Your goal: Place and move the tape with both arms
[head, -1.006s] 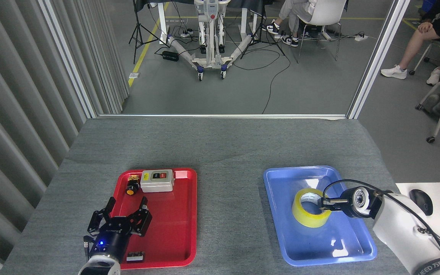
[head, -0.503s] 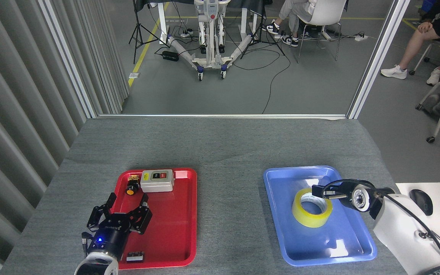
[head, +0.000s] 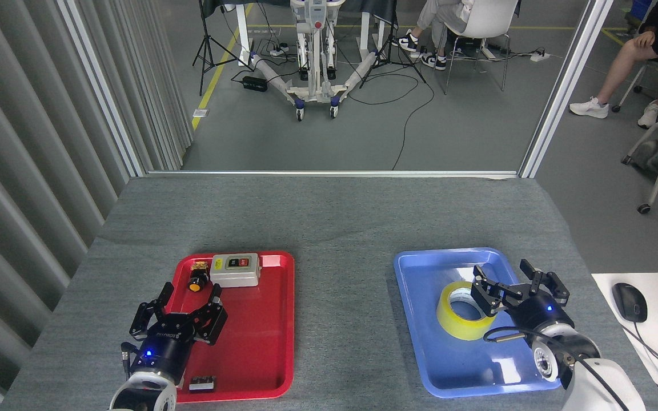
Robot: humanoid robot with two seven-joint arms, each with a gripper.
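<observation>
Overlapping tape (head: 459, 325): right tool (head: 503, 281)

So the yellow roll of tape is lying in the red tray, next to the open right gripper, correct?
Not quite. The head view shows the yellow roll of tape lying in the blue plastic tray, not a red one. The open right gripper is indeed beside it.

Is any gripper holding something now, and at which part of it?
Nothing is held. The right gripper is open beside the tape, which lies flat in the blue tray. The left gripper is open and empty above the red tray.
</observation>
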